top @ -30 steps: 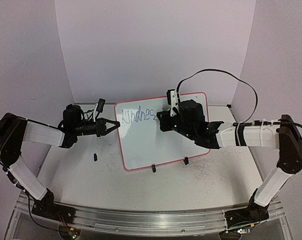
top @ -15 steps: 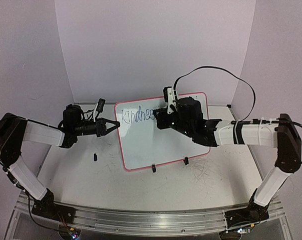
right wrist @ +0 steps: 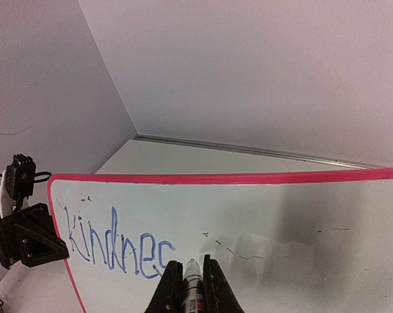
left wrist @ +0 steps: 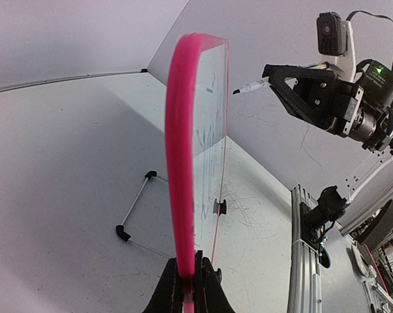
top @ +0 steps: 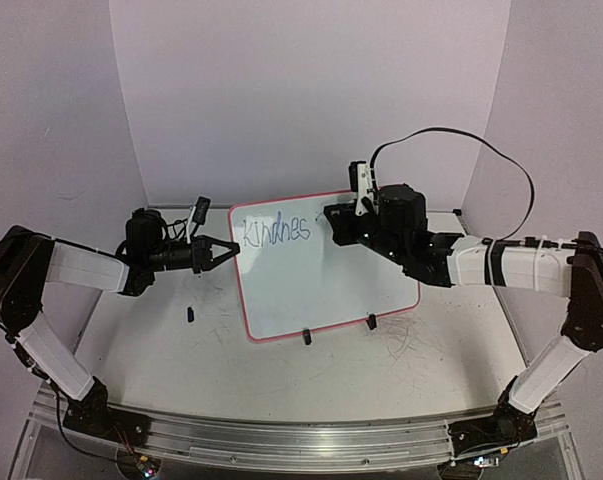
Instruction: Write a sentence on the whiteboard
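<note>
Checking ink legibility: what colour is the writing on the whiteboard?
Blue; the writing shows best in the right wrist view.

- The left arm (top: 81,268) is rising from its base to a bent elbow at the far left, and its forearm is stretching level toward the middle.
- The left gripper (top: 227,252) is pointing to the right, with its jaws pinching tight on the left edge of the whiteboard (top: 311,290).
- The right arm (top: 506,266) is climbing to an elbow at the far right, and its forearm is reaching leftward and slightly away from the bases.
- The right gripper (top: 335,214) is aiming left, with its fingers squeezing a marker (right wrist: 194,287) and its wrist camera sitting on top.
</note>
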{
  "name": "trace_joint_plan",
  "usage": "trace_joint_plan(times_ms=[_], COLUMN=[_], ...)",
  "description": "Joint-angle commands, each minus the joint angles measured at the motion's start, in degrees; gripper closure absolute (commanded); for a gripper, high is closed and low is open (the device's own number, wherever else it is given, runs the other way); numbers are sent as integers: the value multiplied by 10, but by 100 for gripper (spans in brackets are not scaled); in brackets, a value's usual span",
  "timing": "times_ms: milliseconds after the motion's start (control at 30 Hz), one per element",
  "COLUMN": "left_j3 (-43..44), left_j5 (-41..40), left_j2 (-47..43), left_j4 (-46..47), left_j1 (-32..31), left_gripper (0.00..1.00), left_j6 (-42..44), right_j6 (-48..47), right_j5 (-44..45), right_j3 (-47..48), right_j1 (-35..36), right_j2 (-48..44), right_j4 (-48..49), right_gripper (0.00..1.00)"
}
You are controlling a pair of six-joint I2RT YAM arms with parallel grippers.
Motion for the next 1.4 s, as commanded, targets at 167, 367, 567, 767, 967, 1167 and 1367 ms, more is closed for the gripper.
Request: trace_joint_plan(times_ms=[167, 367, 567, 767, 967, 1167, 1367], left_j3=[24, 22, 20, 20, 20, 18, 19], left_j5=[20, 19, 18, 18, 18, 17, 18], left_j2=[-4, -5, -7, -8, -9, -9, -11], left_j4=[1, 0, 0, 0, 0, 0, -1], left_j1=[-8, -8, -8, -8, -8, -8, -8], left_gripper=[100, 100, 100, 100, 100, 100, 100], left_j6=[28, 30, 31, 31, 31, 31, 31], right_j6=[-8, -5, -8, -6, 5, 13, 13], right_j5=[31, 49, 44, 26, 18, 26, 42], right_j3=[31, 34, 47, 53, 42, 22, 12], right_j1=[3, 3, 2, 4, 9, 11, 11], right_j2=[17, 23, 37, 46, 48, 40, 29], right_j4=[18, 19, 19, 19, 17, 14, 8], right_gripper=[100, 100, 100, 100, 100, 100, 100])
